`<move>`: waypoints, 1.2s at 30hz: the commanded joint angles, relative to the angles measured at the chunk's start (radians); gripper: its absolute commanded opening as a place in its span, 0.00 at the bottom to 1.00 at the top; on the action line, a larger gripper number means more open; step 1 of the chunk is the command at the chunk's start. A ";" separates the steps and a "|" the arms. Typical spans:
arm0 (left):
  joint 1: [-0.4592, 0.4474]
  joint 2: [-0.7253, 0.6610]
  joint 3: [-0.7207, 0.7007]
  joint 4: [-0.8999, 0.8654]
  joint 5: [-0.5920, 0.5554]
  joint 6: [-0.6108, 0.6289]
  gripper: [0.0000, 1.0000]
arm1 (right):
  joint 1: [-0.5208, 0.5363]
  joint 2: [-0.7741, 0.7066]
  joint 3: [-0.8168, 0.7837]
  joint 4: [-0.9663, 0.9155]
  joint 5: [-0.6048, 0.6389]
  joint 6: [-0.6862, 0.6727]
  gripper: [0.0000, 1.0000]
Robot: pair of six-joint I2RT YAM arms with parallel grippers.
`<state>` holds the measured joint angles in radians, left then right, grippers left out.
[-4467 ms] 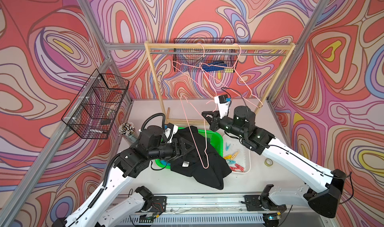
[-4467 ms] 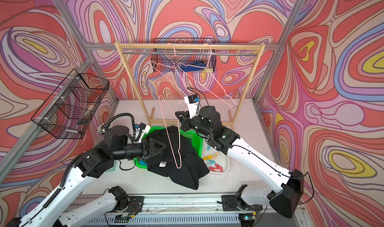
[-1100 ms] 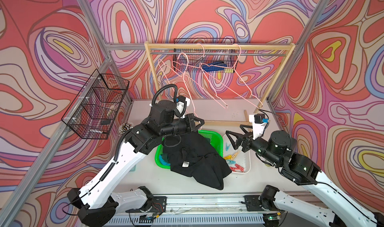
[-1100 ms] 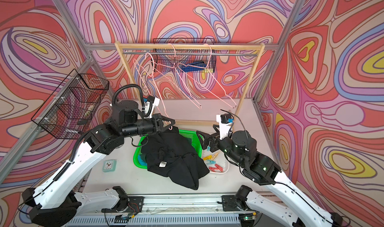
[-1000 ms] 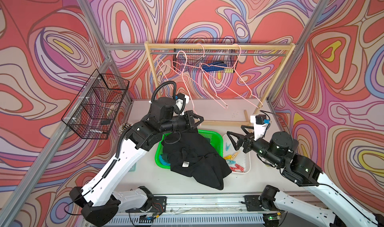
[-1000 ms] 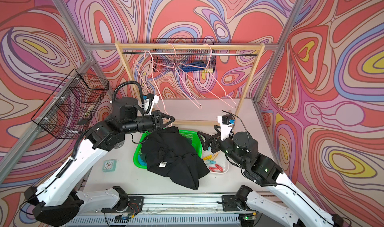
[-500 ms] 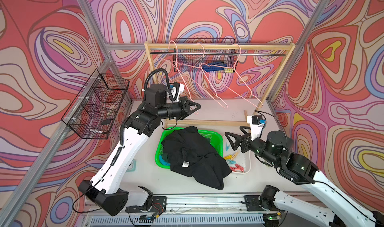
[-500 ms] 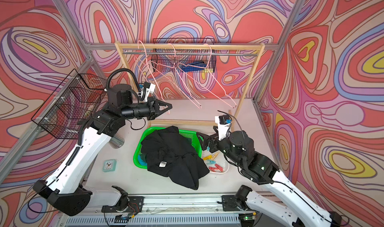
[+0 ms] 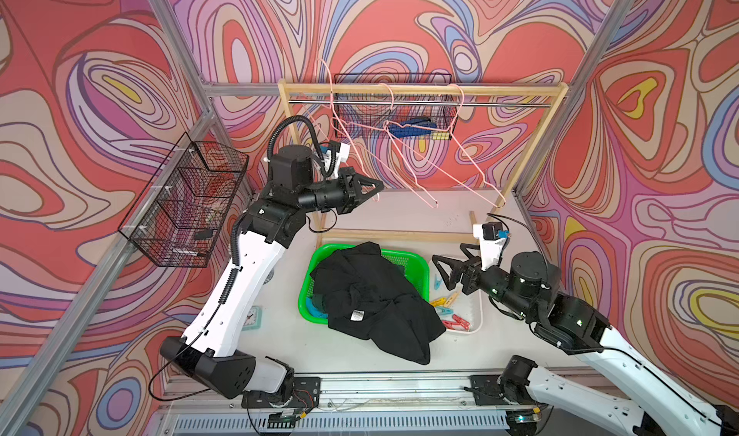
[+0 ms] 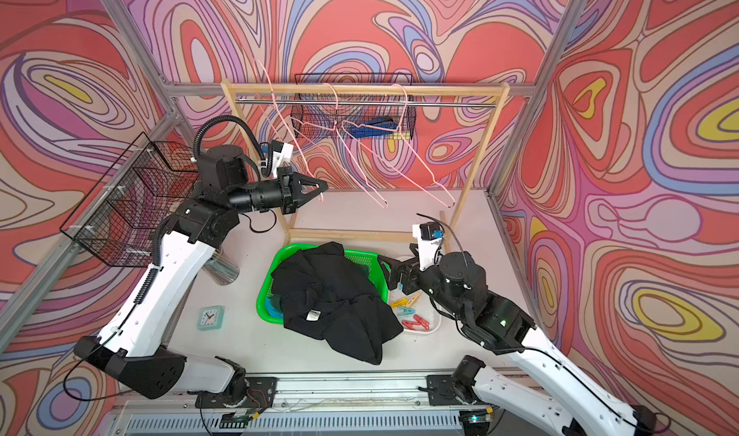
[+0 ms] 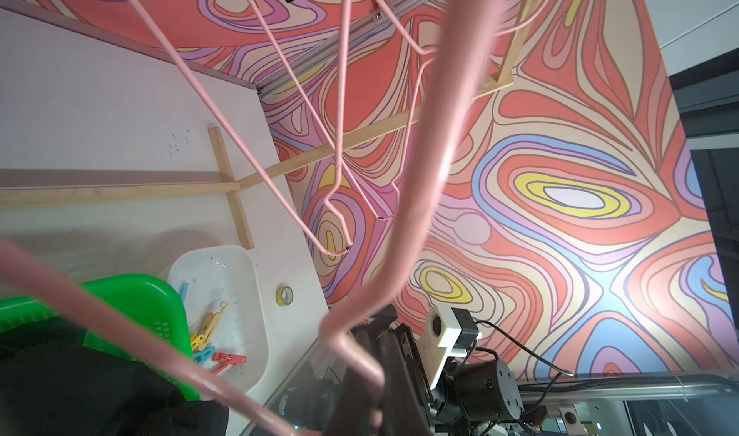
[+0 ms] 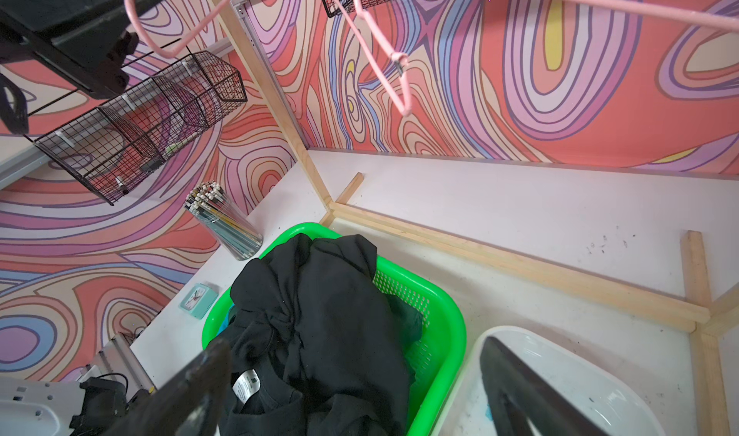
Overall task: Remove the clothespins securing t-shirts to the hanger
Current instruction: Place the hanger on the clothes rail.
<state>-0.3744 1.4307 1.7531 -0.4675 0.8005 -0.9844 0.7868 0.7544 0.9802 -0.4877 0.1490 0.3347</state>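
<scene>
- We see the left gripper (image 9: 374,187) with its jaws pressed together on the lower corner of a pink hanger (image 11: 404,230). The hanger is a bare wire frame with no cloth or clip on it.
- From that pinch the wire climbs up and back. Its hook stands up by the top bar of the wooden rack (image 9: 500,90), and we cannot tell whether it rests on the rail.
- We see the right gripper (image 9: 448,253) with its jaws spread wide and nothing between them. It hovers where the green basket (image 9: 422,272) meets the white tray (image 9: 470,308).
- The clothespins (image 9: 450,310) lie loose in that tray, right of the basket. They are small spring clips in yellow, light blue and red-pink, plus one pale beige.
- They lie flat in a loose cluster, and their long axes cross at mixed angles. The red-pink ones at the near end run roughly across the tray, and the beige one slants up toward the right gripper.
- The black t-shirt (image 9: 372,294) is a crumpled heap on the basket, with a white label (image 9: 357,315) facing up.
- Its long axis runs from the basket's far rim toward the near right. There it spills over the rim onto the table (image 9: 304,350), just beside the tray.
- A patch of turquoise t-shirt (image 9: 314,308) shows beneath it at the basket's near left corner.
- Other bare hangers (image 12: 403,90) hang slanted from the rack's rail.
</scene>
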 commanded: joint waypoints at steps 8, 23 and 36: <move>0.035 0.002 -0.061 0.041 0.006 0.009 0.00 | 0.001 -0.007 -0.001 -0.024 -0.001 0.010 0.98; 0.041 -0.032 -0.161 0.010 -0.051 0.048 0.37 | 0.002 -0.015 -0.011 -0.038 -0.031 0.022 0.98; 0.061 -0.082 -0.109 -0.071 -0.109 0.115 1.00 | 0.002 0.003 0.003 -0.087 -0.031 0.028 0.98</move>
<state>-0.3206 1.3823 1.6073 -0.4923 0.7193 -0.9085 0.7868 0.7456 0.9760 -0.5446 0.1223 0.3538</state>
